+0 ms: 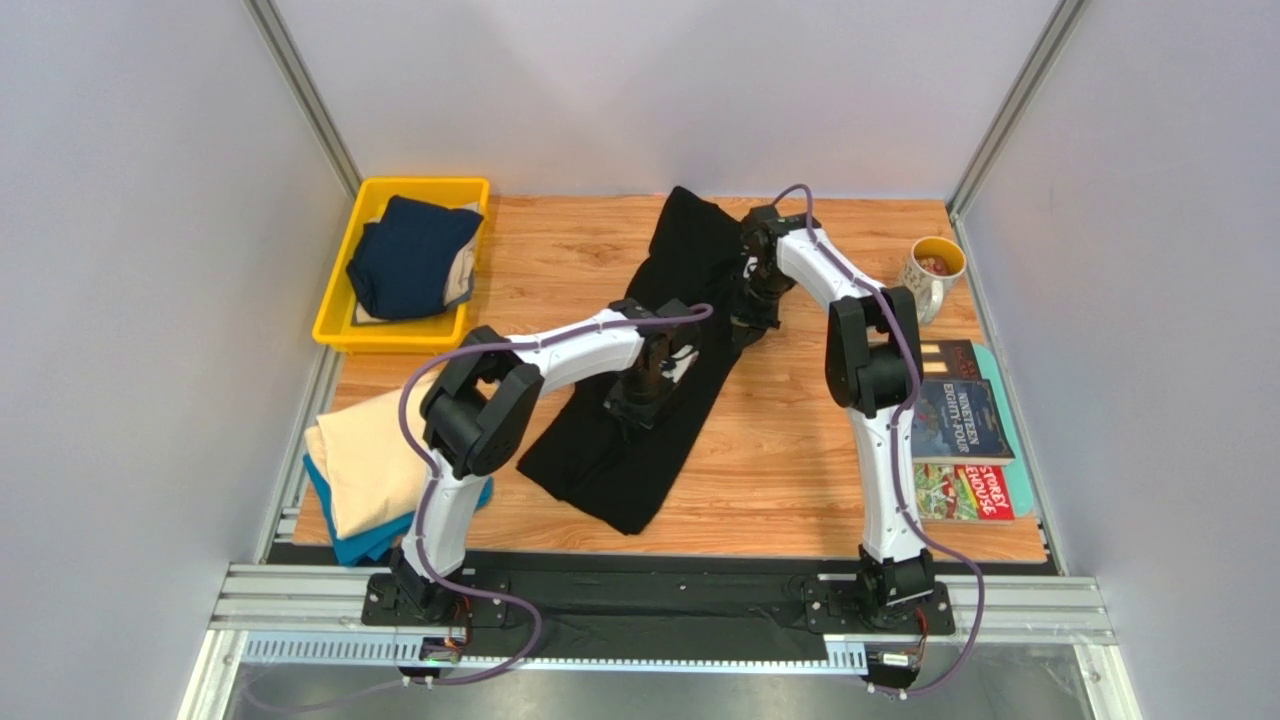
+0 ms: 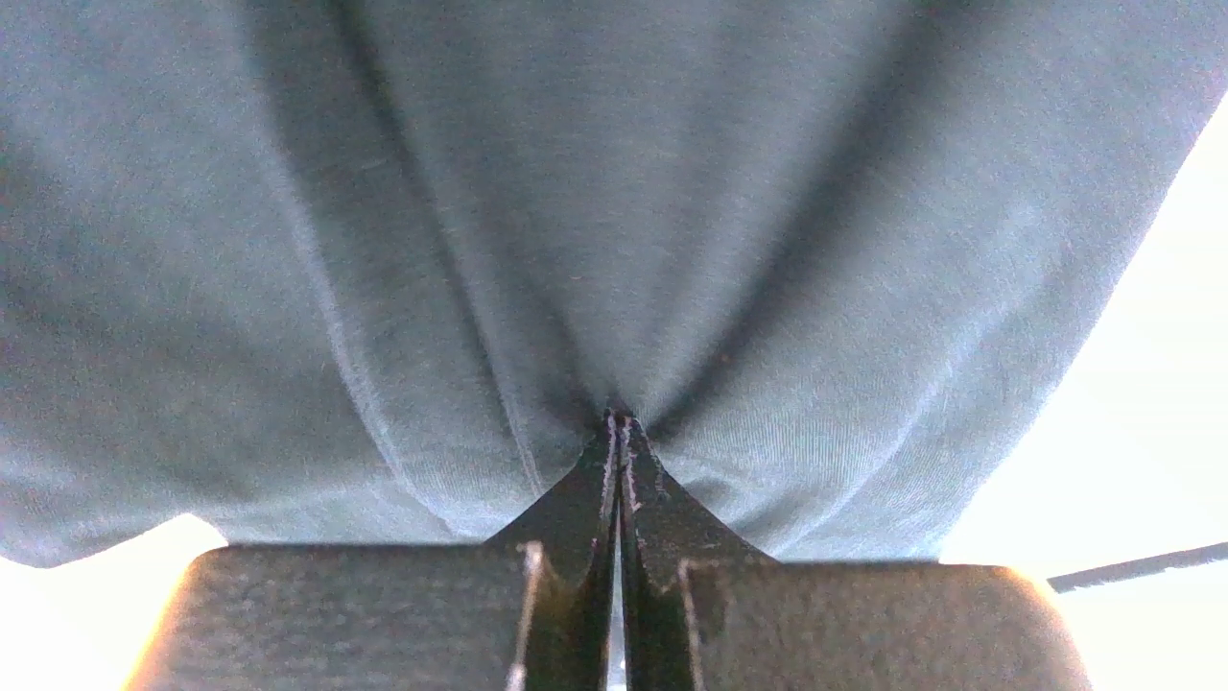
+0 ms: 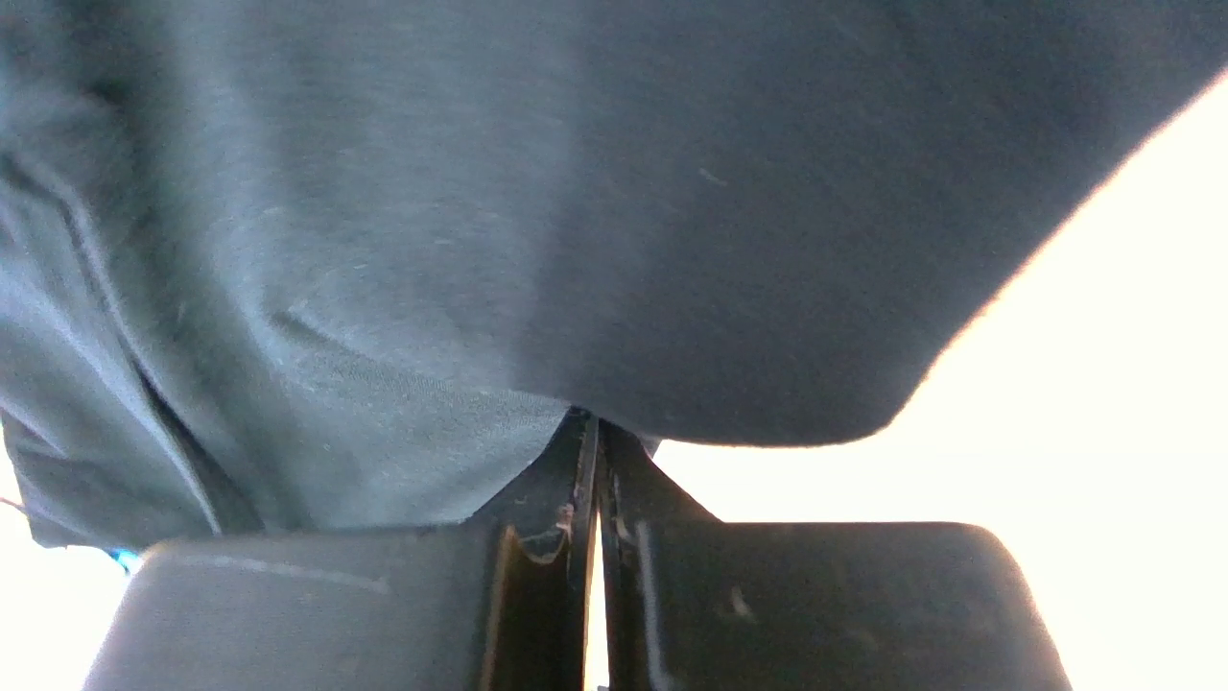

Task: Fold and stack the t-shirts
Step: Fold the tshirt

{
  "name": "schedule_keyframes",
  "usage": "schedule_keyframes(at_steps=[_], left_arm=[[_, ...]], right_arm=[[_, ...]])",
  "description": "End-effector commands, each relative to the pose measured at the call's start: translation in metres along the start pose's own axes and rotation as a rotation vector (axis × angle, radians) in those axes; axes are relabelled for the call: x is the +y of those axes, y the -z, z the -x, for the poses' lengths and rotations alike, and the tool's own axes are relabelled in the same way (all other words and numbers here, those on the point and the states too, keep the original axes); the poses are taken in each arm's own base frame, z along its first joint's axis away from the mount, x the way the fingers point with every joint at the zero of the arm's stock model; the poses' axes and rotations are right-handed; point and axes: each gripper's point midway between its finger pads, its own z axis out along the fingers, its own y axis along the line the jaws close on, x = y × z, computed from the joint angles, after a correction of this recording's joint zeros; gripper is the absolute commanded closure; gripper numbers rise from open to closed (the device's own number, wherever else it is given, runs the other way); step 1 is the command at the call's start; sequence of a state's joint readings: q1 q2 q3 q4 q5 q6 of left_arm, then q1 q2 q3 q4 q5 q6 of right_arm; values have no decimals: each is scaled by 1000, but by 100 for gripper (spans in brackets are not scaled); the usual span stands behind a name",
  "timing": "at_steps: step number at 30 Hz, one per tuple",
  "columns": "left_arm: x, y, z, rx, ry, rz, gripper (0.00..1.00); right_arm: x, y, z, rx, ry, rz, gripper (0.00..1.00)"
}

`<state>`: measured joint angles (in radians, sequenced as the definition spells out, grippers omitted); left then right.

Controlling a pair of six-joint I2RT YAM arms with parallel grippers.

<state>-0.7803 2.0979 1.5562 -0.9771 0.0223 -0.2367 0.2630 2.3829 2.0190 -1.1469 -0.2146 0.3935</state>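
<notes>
The black t-shirt (image 1: 609, 450) lies in a long, rumpled diagonal strip across the middle of the wooden table (image 1: 781, 435). My left gripper (image 1: 643, 398) is down on its middle, shut on a pinch of the cloth (image 2: 577, 216), which puckers into folds at the tips (image 2: 620, 425). My right gripper (image 1: 751, 315) sits at the shirt's far right edge, shut on a fold of the same black cloth (image 3: 433, 216) at its tips (image 3: 593, 428). A cream t-shirt (image 1: 368, 450) lies folded on a teal-blue one (image 1: 361, 543) at the front left. A navy t-shirt (image 1: 413, 255) sits in the bin.
The yellow plastic bin (image 1: 343, 323) stands at the back left. A mug (image 1: 935, 273) stands at the back right. Colourful books (image 1: 965, 438) lie along the right edge. Metal rails run along the table's near edge by the arm bases.
</notes>
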Motion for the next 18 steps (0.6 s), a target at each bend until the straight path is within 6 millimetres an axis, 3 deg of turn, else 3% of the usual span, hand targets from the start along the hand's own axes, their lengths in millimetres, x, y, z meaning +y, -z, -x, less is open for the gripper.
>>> schedule_keyframes(at_steps=[1, 6, 10, 12, 13, 18], left_arm=[[-52, -4, -1, 59, -88, -111, 100], [-95, 7, 21, 29, -208, -165, 100], [-113, 5, 30, 35, -230, -214, 100], [-115, 8, 34, 23, -233, -218, 100], [-114, 12, 36, 10, -238, -212, 100], [-112, 37, 50, -95, -266, -211, 79]], right_arm=[[-72, -9, 19, -28, -35, -202, 100], [-99, -1, 33, -43, -104, -213, 98], [-109, 12, 41, -60, -130, -208, 96], [-107, 17, 42, -68, -115, -194, 89], [-101, 26, 42, -79, -109, -165, 80], [-70, 67, 40, -164, -83, -33, 66]])
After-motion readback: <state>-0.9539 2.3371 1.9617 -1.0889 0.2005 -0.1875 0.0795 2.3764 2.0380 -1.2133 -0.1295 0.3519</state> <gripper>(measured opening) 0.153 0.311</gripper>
